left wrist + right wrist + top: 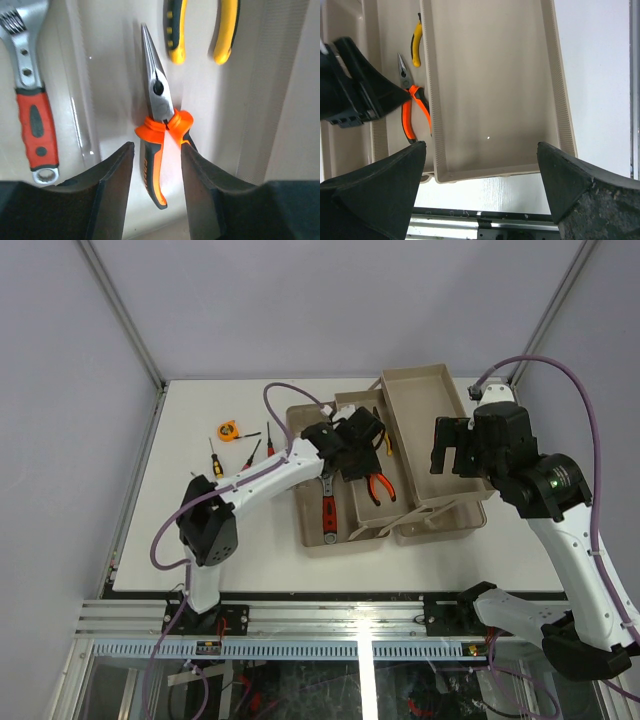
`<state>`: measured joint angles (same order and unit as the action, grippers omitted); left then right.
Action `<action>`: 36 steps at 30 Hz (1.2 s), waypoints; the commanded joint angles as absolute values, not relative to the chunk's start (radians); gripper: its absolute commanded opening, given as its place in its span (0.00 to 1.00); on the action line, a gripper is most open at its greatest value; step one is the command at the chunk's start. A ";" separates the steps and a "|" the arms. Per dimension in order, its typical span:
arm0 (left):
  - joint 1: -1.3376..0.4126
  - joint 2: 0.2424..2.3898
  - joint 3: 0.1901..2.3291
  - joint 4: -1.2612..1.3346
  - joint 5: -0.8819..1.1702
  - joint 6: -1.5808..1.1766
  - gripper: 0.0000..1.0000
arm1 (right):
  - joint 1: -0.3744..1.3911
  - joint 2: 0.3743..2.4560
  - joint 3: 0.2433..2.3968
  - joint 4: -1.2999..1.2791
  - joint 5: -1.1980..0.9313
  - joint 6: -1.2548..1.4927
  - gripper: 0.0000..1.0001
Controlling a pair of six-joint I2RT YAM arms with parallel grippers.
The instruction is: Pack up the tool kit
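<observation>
I read left gripper (156,145) jaws parted astride orange pliers (161,131), not clamping | right gripper (481,144) spread wide, empty | toolbox (303,512) open, table's 3 o'clock half | wrench (31,102) at pliers' 9 o'clock

— Where do we hold our left arm (262,476) now?
— We stretch it forward and to the right, and its wrist (322,440) is bent down. The left gripper (157,150) points downward, and its two fingers (112,190) are parted with a moderate gap.
— And our right arm (585,550)?
— It stands up high and leans forward and to the left. The right gripper (481,150) is spread fully wide and holds nothing.
</observation>
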<state>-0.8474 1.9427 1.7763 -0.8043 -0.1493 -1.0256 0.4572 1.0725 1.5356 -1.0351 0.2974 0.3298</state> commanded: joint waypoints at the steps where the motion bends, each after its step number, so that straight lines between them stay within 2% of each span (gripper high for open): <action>1: -0.760 1.839 1.823 -0.741 -0.236 -0.899 0.43 | 0.454 1.052 1.529 -0.995 0.314 0.337 0.99; 7: -0.559 1.657 1.748 -0.739 -0.257 -0.743 0.46 | 0.454 1.081 1.535 -0.962 0.297 0.321 0.99; 12: -0.216 1.527 1.640 -0.776 -0.226 -0.642 0.47 | 0.454 1.152 1.556 -0.891 0.234 0.307 0.99; 17: 0.044 1.506 1.515 -0.795 -0.164 -0.466 0.50 | 0.455 1.237 1.571 -0.816 0.132 0.316 0.99; 22: 0.217 1.523 1.313 -0.809 -0.072 -0.535 0.50 | 0.454 1.274 1.565 -0.784 0.079 0.341 0.99; 36: 0.207 1.729 1.156 -0.771 0.025 -0.650 0.47 | 0.453 1.165 1.479 -0.826 0.141 0.376 0.99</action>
